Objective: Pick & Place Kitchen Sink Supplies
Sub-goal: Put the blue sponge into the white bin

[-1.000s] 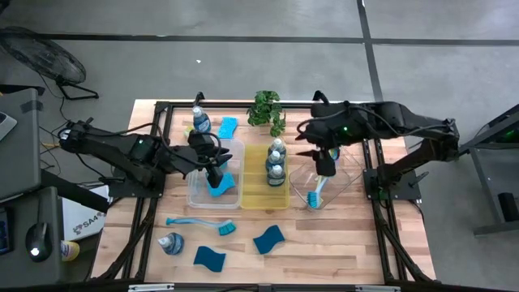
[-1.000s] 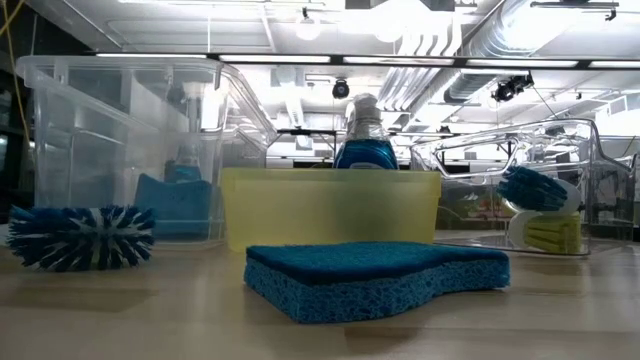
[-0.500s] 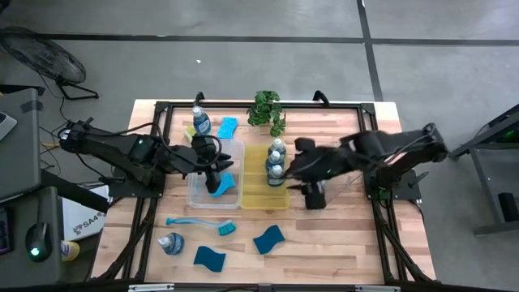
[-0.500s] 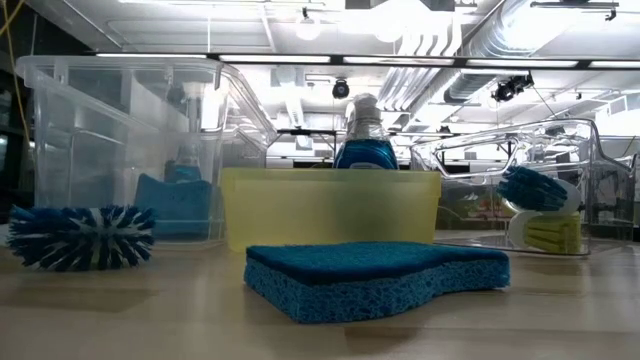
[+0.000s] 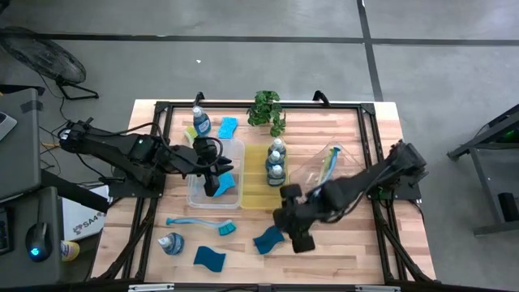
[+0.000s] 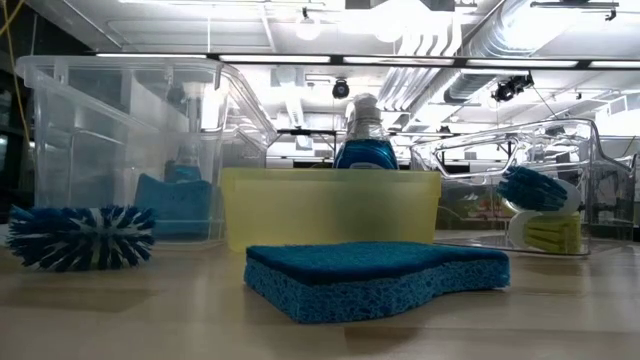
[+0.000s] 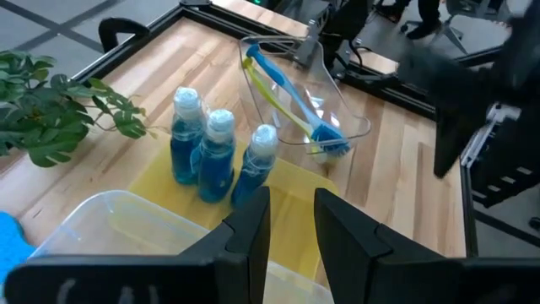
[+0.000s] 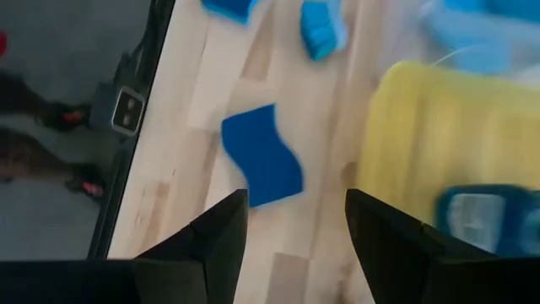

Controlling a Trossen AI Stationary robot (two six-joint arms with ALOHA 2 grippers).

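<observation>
My right pincer [image 5: 298, 240] sits low in the centre of the high view, just right of a wavy blue sponge [image 5: 268, 239] that lies flat on the wooden table [image 5: 349, 243]. My own wrist view shows my fingers standing apart with nothing between them, and that sponge [image 8: 262, 165] lies on the boards ahead, mostly in the gap between the fingers and not touching them.

My left pincer [image 5: 216, 180] is at centre left, over the clear tray [image 5: 195, 195], beside a blue sponge [image 5: 225, 182] inside it. Its fingers [image 7: 253, 228] stand a narrow gap apart; I cannot tell whether they grip anything.

Three soap bottles [image 5: 276, 162] stand in the yellow tray [image 5: 258, 199] at the middle. A blue brush and a yellow-green brush [image 5: 324, 162] lie in the tilted clear tray [image 5: 340, 154] right of it. Another brush [image 5: 203, 223], a bottle [image 5: 171, 242] and a sponge [image 5: 209, 259] lie at lower left; a bottle [image 5: 199, 120] and a sponge [image 5: 228, 126] lie at upper left beside the plant [image 5: 266, 109].
</observation>
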